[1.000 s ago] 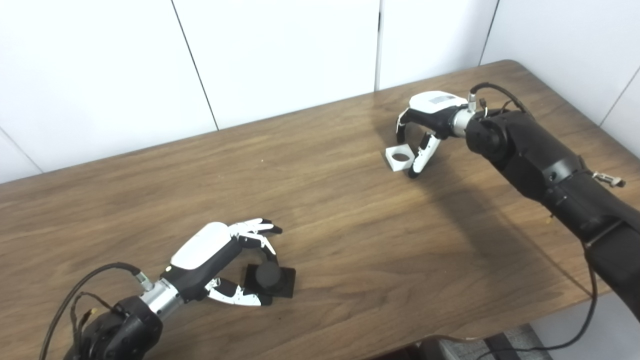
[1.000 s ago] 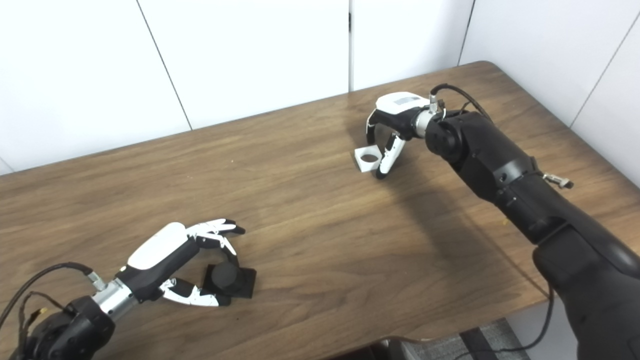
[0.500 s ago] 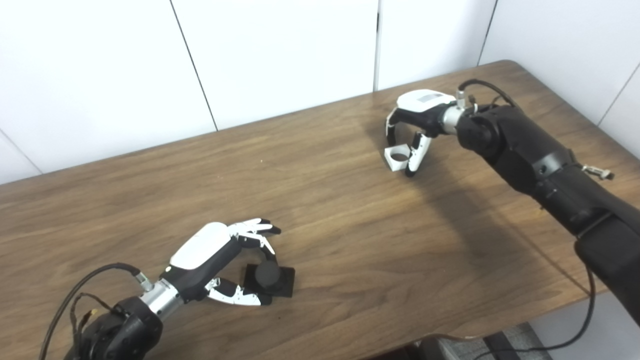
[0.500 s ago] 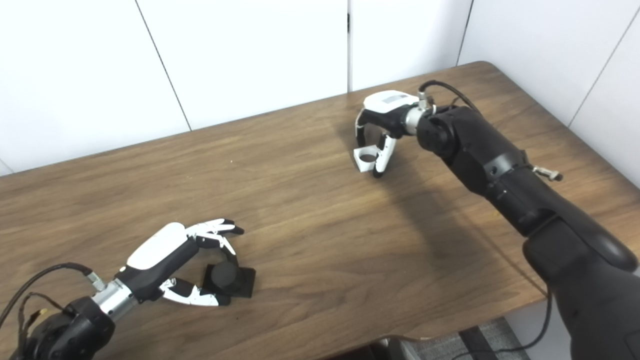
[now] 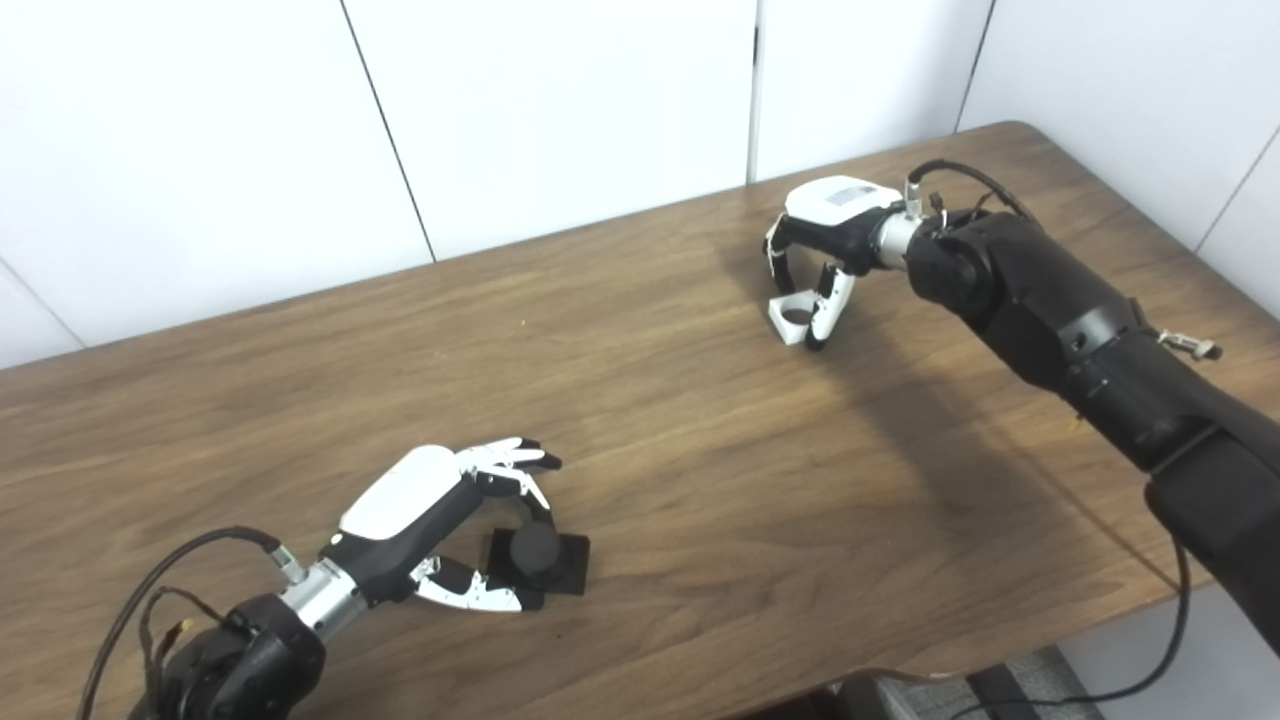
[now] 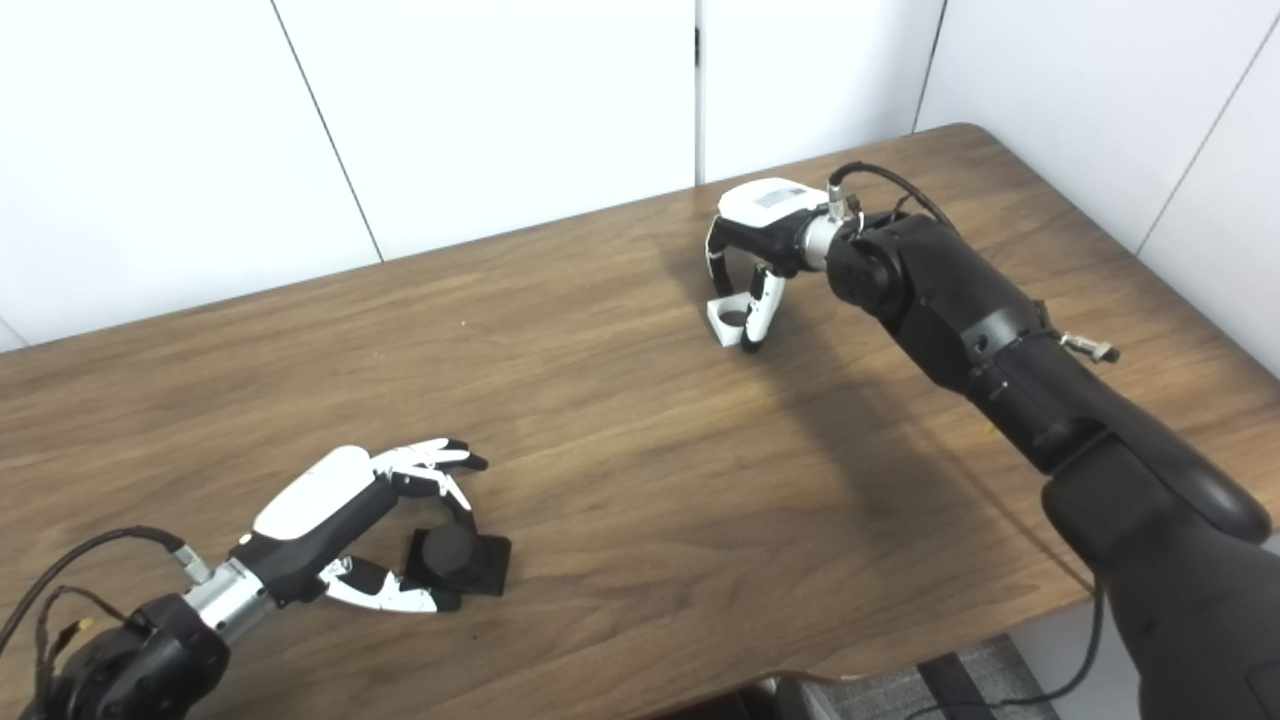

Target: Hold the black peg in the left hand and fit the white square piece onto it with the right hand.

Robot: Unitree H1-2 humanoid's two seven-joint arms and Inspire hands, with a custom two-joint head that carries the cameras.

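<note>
**Both hands cupped around their parts on the wooden table**

While the long brown wood-grain table (image 5: 650, 480) carries both parts, each hand sits at its own piece, the two well apart. Nearest the camera, at the lower left, the left hand (image 5: 440, 520), white-backed with black and white fingers, reaches in from the picture's bottom edge on a black arm with loose black cables at the wrist. Its fingers (image 5: 505, 460) are spread and curved over the far side of the black peg (image 5: 535, 548), a short round black post standing upright on a flat black square base that lies on the table. The thumb (image 5: 480, 595) lies low along the near side of the base. The hand is half open, cupped around the peg; from these views it cannot be told whether the fingertips press on the peg, and the base rests flat on the wood.

Farther back and to the right, the right hand (image 5: 825, 245) comes in on a thick black arm (image 5: 1060, 320) that crosses the table from the lower right. Its palm faces down, with the fingers curled downward on the left and the thumb (image 5: 828, 312) pointing down on the right. Between them sits the white square piece (image 5: 790, 318), a small white block with a round hole through its middle, resting on the table. The thumb is right against its right side and the fingers close beside its far edge, a narrow grip around the piece.

Behind the table stand plain white wall panels (image 5: 560, 110).
</note>
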